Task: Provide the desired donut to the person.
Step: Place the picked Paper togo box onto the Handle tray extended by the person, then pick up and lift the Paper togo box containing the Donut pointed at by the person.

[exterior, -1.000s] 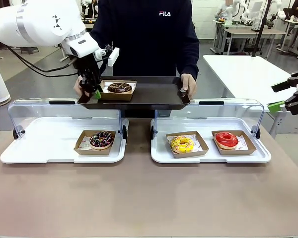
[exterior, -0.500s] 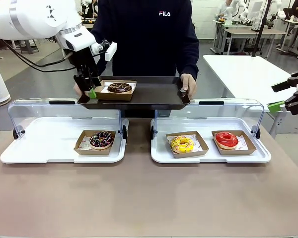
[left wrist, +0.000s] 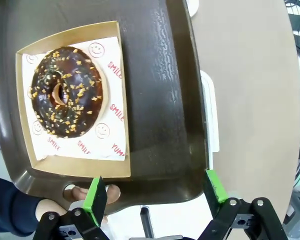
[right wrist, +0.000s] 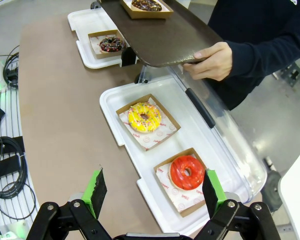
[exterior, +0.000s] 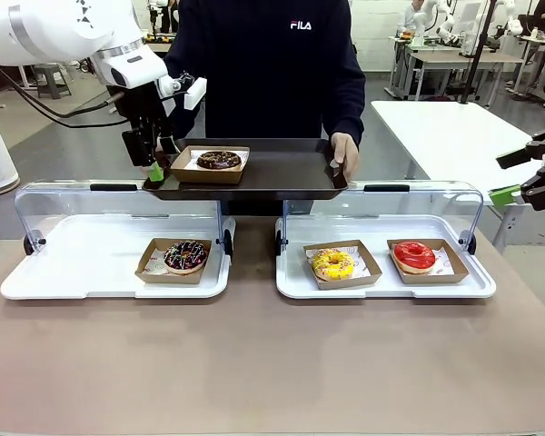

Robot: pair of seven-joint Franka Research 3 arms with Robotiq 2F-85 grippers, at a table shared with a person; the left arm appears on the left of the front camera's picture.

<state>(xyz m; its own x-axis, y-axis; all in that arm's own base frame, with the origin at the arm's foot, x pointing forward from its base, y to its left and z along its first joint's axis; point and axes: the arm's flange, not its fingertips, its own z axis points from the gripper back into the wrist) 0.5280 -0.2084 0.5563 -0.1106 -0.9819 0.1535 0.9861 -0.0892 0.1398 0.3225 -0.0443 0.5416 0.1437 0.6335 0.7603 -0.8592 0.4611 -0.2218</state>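
Chocolate donut (exterior: 219, 160) sits boxed on the tray (exterior: 282, 177) the person (exterior: 272, 73) holds. Left gripper (exterior: 153, 165) hovers spread and empty at the tray's left end; right gripper (exterior: 509, 175) is spread, far right.

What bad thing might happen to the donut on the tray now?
1. The left gripper hangs open right at the end of the tray, close to the person's hand gripping that end. A careless move might bump the fingers or knock the tray.
2. The chocolate donut sits in its box near that same end, and the tray is held up in the air. A bump or tilt might slide the box off.
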